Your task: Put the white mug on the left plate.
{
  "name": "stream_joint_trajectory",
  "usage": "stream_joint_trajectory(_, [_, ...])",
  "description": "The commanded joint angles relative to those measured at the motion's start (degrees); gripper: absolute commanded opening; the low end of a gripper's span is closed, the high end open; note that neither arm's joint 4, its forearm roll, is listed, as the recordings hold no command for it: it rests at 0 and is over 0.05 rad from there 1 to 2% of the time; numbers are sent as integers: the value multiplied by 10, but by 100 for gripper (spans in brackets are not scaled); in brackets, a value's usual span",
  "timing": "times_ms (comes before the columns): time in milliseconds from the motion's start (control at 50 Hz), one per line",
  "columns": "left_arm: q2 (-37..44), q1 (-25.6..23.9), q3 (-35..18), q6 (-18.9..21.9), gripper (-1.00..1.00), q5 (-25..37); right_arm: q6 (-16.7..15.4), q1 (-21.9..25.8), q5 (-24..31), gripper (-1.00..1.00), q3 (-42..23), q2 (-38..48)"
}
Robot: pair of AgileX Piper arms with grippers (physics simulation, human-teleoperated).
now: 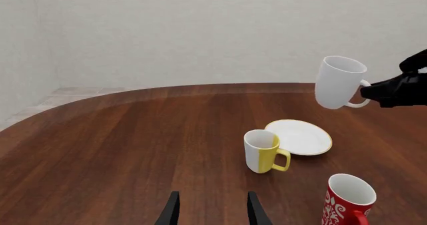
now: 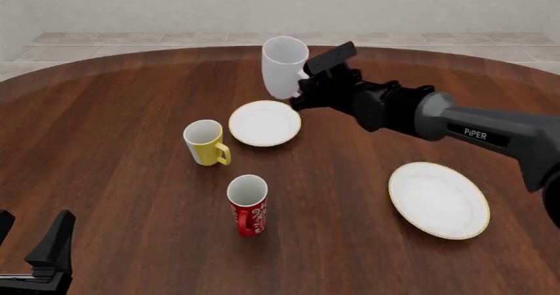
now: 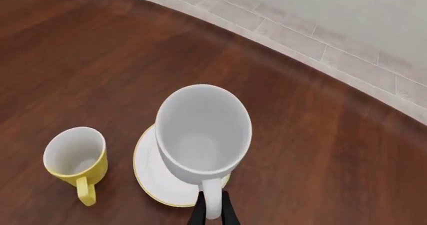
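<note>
The white mug (image 2: pixel 284 65) hangs in the air above the far edge of the left plate (image 2: pixel 264 123), slightly tilted. My right gripper (image 2: pixel 305 87) is shut on its loop handle. In the right wrist view the white mug (image 3: pixel 202 135) opens toward the camera with the left plate (image 3: pixel 155 176) partly hidden beneath it, and the fingers (image 3: pixel 225 216) pinch the handle. The left wrist view shows the white mug (image 1: pixel 338 82) high over the left plate (image 1: pixel 300 136). My left gripper (image 1: pixel 212 211) is open and empty, low at the table's near left (image 2: pixel 35 246).
A yellow mug (image 2: pixel 204 142) stands just left of the left plate. A red patterned mug (image 2: pixel 248 205) stands nearer the front. A larger gold-rimmed plate (image 2: pixel 439 199) lies at the right. The brown round table (image 2: pixel 114 111) ends in a curved far edge.
</note>
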Motion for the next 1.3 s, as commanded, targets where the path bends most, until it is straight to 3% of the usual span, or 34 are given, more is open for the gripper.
stream_joint_trajectory(20, [2,0,0,0,100,-2,10,-2,7,-100,-37,30])
stream_joint_trajectory(1300, [10,0,-1,0,100,-10,23,10,15,-100,-89,126])
